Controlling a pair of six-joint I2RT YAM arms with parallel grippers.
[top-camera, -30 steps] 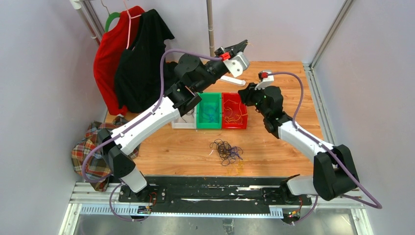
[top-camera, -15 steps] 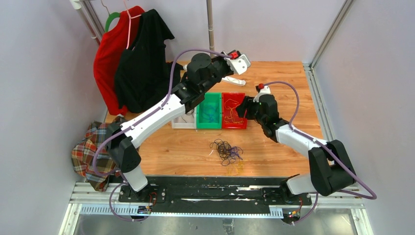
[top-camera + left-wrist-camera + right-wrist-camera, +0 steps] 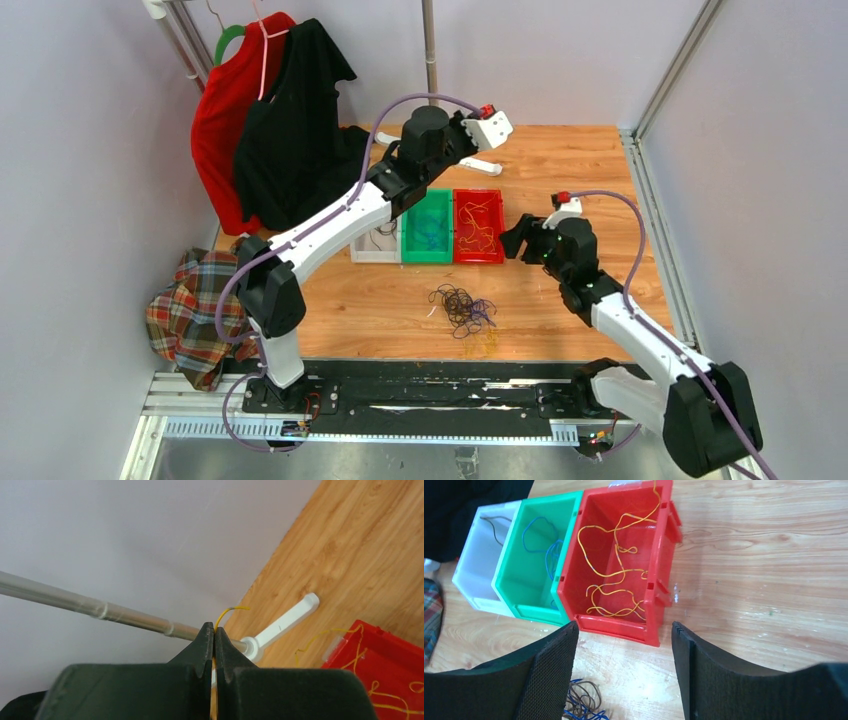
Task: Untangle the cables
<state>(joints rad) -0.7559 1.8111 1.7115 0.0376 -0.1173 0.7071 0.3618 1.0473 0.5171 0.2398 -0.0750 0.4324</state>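
**Three bins in a row, one yellow cable pinched in the left hand**

Three bins stand touching side by side on the counter [image 3: 580, 170]: a white bin [image 3: 471, 587], a green bin [image 3: 506, 575] and a red bin [image 3: 659, 570]. The red bin holds loose yellow cables [image 3: 616, 575], the green bin holds blue cables [image 3: 546, 547], and the white bin holds a single dark cable [image 3: 491, 522].

Nearer the arm bases, apart from the bins, a tangle of cables [image 3: 462, 308] lies on the wood. It is mostly black with some blue, and a few yellow strands lie at its near edge.

The left hand [image 3: 214, 630] is raised beyond the bins, near the far edge of the counter. Its fingers are pressed together on a thin yellow cable [image 3: 231, 611], whose curled end pokes out past the fingertips. Behind it a white plastic piece [image 3: 287, 620] lies on the counter by a metal pole [image 3: 100, 611].

The right hand [image 3: 624, 625] hovers just to the right of the red bin, fingers spread apart and gripping nothing.
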